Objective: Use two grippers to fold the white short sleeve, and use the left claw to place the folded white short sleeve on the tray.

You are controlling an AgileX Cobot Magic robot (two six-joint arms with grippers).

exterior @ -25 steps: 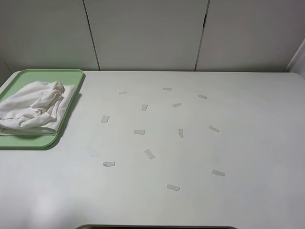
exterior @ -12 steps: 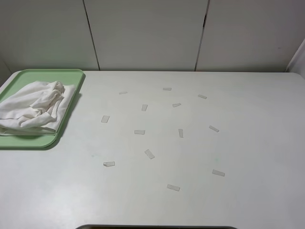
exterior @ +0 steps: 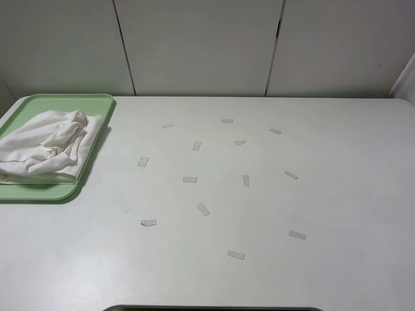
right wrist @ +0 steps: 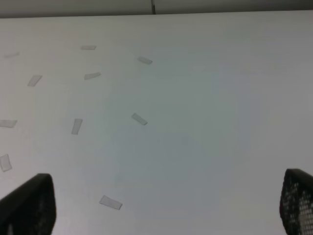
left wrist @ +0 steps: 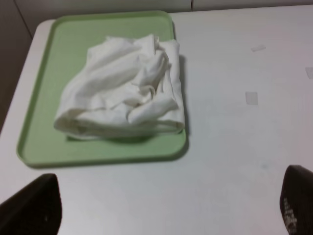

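- No text, brand, number or sign can be read anywhere in these views.
- The crumpled soft white cotton short sleeve point(left wrist: 124, 90) on the flat light green plastic tray point(left wrist: 44, 103) shows no lettering on its visible folds.
- The small pale tape strips point(exterior: 203, 208) scattered on the white table point(exterior: 337, 194) are blank.

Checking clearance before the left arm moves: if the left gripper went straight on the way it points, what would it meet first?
Probably the near rim of the tray, then the white short sleeve bundled on it. The left gripper is open, with bare table before the tray; depth is uncertain.
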